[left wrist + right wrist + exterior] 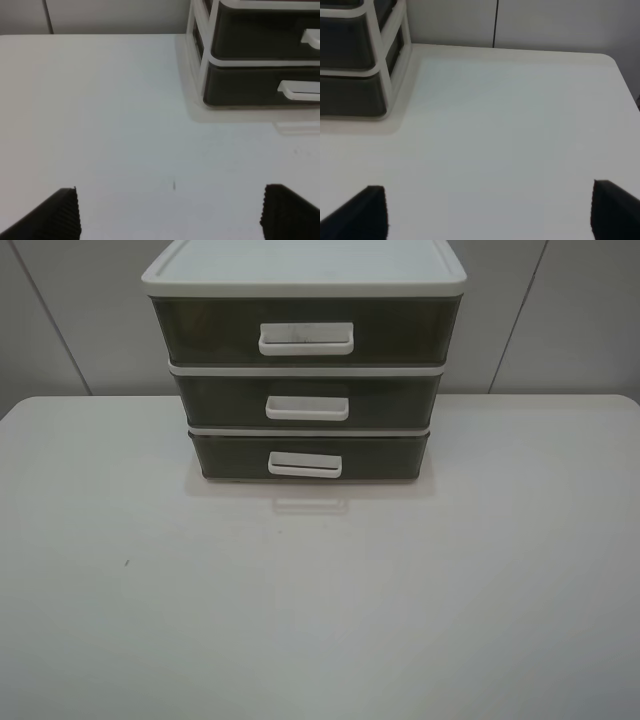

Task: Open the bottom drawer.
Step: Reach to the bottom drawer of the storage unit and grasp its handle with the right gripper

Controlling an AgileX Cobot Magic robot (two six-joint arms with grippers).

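Note:
A white-framed cabinet of three smoky-brown drawers stands at the back middle of the white table (320, 600). The bottom drawer (230, 455) is the shallowest and is shut, with a small white loop handle (304, 464). It also shows in the left wrist view (240, 85) with its handle (298, 90), and in the right wrist view (350, 95). My left gripper (170, 212) is open and empty above the table, in front and left of the cabinet. My right gripper (487, 212) is open and empty, in front and right of it. Neither gripper shows in the exterior high view.
The middle drawer (305, 400) and the tallest top drawer (305, 332) sit shut above the bottom one. A grey wall stands close behind the cabinet. A small dark speck (126, 563) lies on the table at the left.

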